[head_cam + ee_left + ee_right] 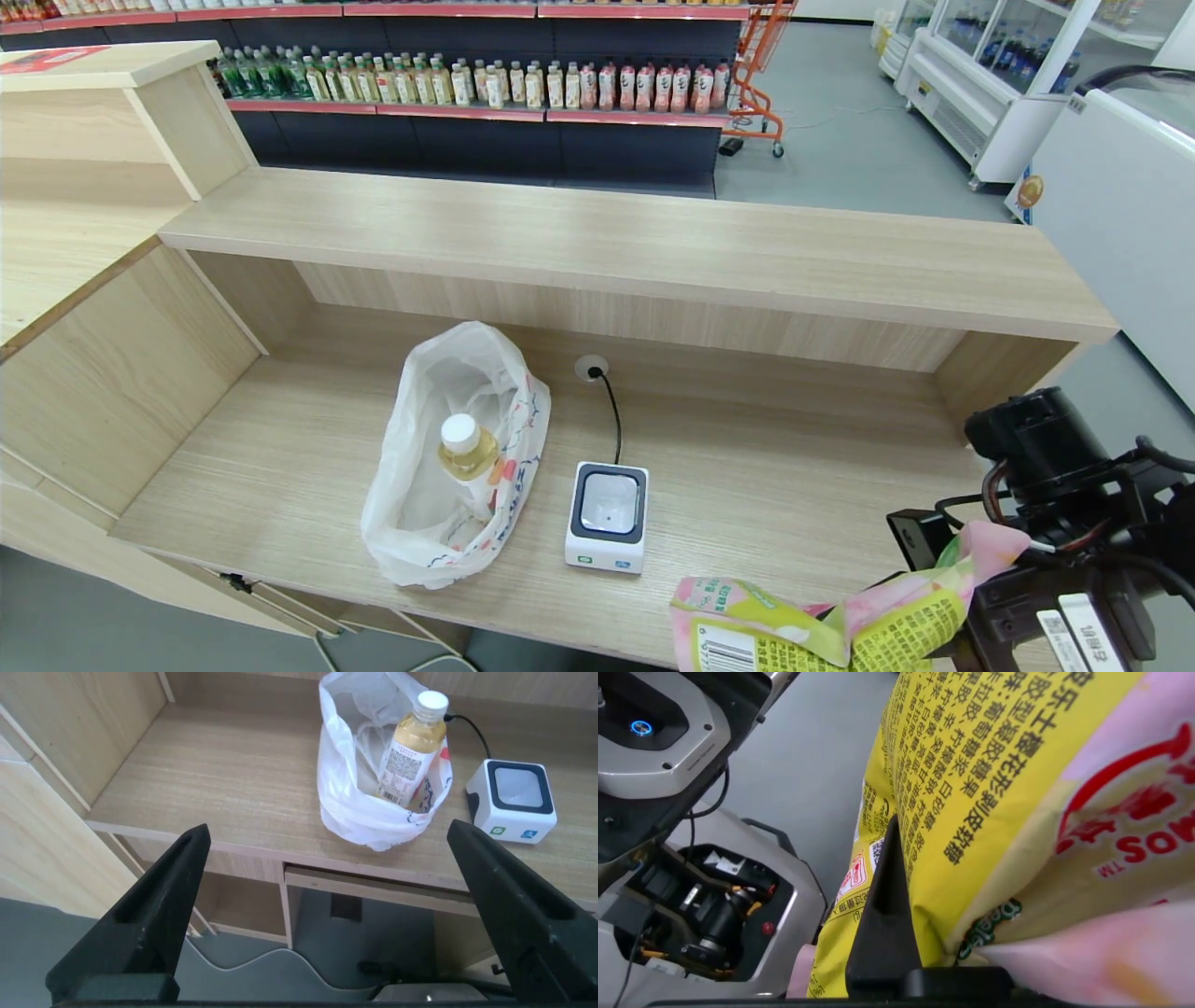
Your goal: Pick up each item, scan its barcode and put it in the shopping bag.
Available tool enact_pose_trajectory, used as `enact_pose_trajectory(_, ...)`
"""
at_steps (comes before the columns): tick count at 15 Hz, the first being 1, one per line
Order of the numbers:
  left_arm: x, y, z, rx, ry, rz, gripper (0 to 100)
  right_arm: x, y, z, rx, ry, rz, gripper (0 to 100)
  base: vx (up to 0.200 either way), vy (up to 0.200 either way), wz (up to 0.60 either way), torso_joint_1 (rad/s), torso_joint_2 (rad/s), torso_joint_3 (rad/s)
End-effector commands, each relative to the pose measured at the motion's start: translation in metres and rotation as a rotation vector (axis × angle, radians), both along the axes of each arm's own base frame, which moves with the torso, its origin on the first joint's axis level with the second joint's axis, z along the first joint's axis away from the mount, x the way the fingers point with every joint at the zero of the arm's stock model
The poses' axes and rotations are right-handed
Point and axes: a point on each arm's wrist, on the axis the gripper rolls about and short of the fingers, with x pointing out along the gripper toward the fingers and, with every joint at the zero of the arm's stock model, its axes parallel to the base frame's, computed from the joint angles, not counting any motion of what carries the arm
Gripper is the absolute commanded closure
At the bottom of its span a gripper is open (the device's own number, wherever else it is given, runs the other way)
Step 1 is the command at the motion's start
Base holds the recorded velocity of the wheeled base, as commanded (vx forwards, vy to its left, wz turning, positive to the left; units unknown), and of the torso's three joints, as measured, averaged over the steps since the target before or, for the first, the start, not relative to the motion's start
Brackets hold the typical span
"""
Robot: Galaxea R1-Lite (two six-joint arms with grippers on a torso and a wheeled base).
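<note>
1 scanner centre | 1 shopping bag left of it, 1 bottle inside | right end effector holds 1 packet | left end effector wide

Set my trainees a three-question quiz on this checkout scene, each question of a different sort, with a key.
1. True or false: the bottle stands inside the shopping bag.
2. What does the right gripper hold? A) a can B) a yellow and pink snack packet C) nothing
3. Fill the gap: on the counter, the scanner sits on the bag's ____ side, by the robot's own left and right.

Key: 1 true; 2 B; 3 right.
</note>
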Motion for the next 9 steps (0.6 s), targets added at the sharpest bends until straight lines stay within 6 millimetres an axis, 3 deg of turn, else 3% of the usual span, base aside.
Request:
enact_pose_trajectory(1, 0.0001, 0.0, 0.0001, 0.0, 0.001, 0.0, 0, -0.0006, -0.0001, 0.0005, 0.001, -0.003, 0.001, 100, 0.0, 0.0, 0.0, 0.0, 0.0, 0.0)
enact_pose_trajectory(9, 0.0001, 0.0, 0.0001, 0.0, 0.001, 0.0, 0, -0.002, -0.0005, 0.0021, 0.003, -0.01, 0.001, 100, 0.0, 0.0, 0.0, 0.0, 0.0, 0.0)
